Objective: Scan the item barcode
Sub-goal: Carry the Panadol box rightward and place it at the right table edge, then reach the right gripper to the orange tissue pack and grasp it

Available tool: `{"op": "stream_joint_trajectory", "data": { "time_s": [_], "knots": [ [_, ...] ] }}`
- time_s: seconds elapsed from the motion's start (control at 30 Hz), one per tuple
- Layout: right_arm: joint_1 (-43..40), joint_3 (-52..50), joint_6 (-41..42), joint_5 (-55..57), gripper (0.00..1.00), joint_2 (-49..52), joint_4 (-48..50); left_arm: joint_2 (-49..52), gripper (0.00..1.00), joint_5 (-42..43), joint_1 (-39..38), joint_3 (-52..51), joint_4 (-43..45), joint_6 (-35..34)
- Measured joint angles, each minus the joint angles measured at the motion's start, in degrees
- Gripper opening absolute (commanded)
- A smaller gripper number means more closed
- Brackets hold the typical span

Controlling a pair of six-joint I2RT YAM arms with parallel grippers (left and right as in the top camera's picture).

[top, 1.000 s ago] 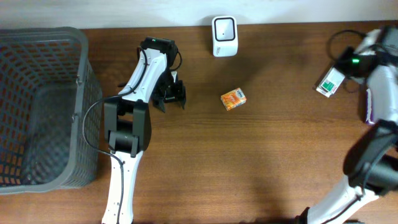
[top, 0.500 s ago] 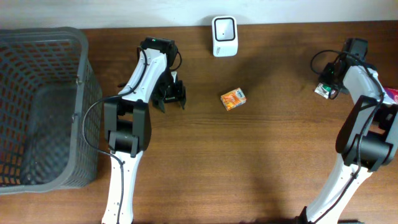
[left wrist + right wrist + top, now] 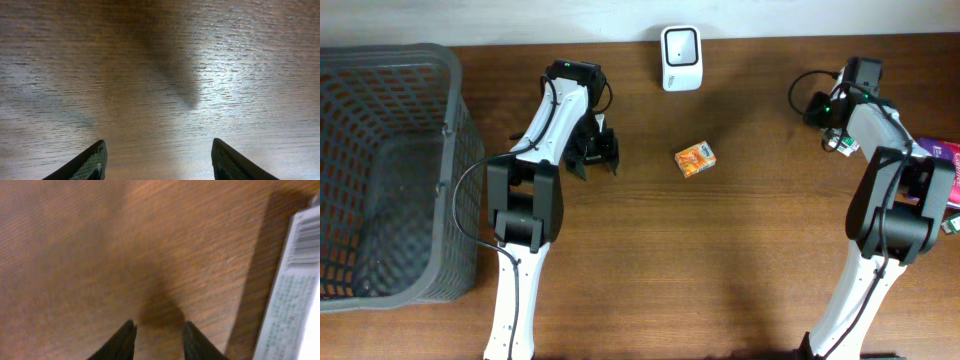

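A grey plastic mesh basket [image 3: 380, 170] sits far to the left of the white upright barcode scanner [image 3: 680, 58], probably as the drop-off for goods once read. Closer to the scanner, still on its left and a little nearer the robot, the left tool [image 3: 157, 150] hangs low over the brown wooden desk [image 3: 740, 260]. Its jaws are spread wide and hold nothing; only bare wood grain shows between them, so it looks parked clear of the work.

The scanner stands at the far edge of the desk with its window facing the open middle, where a barcode can be turned toward it. Just in front of it, slightly to the right, a small orange cardboard box [image 3: 695, 160] lies flat, apart from both arms.

Well to the right of the scanner, a white and green carton [image 3: 292, 290] lies on the desk with its printed barcode facing up. It is likely the item in hand. The right tool [image 3: 159, 340] is just beside its edge, not around it. Its jaws are parted only narrowly, with bare wood between them, gripping nothing. Further right of the scanner, at the desk's edge, a purple packet [image 3: 942, 150] is partly hidden by the arm.
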Motion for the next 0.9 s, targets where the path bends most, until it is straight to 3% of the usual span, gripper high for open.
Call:
{"op": "stream_joint_trajectory", "data": {
  "time_s": [0.27,0.4,0.43,0.5,0.63,0.9],
  "knots": [
    [-7.1,1.3,1.8,17.2,0.32,-0.1,-8.3,0.0,0.64,0.0,0.0,0.0,-0.4,0.0],
    [-10.4,1.3,2.3,17.2,0.33,-0.8,-10.8,0.0,0.66,0.0,0.0,0.0,0.1,0.0],
    [-10.2,1.0,2.3,16.3,0.36,-1.1,-11.0,0.0,0.66,0.0,-0.1,0.0,0.1,0.0],
    [-9.9,0.4,2.2,11.1,0.54,-2.5,-8.8,0.0,0.67,0.0,-0.5,0.0,0.3,0.0],
    [-7.3,0.3,1.4,-1.7,0.56,-6.6,0.4,0.0,0.65,0.0,-4.2,0.0,2.1,0.0],
    [-6.9,0.3,1.4,5.7,0.59,0.8,4.1,0.0,0.64,0.0,-9.7,0.0,2.2,0.0]
  ]
}}
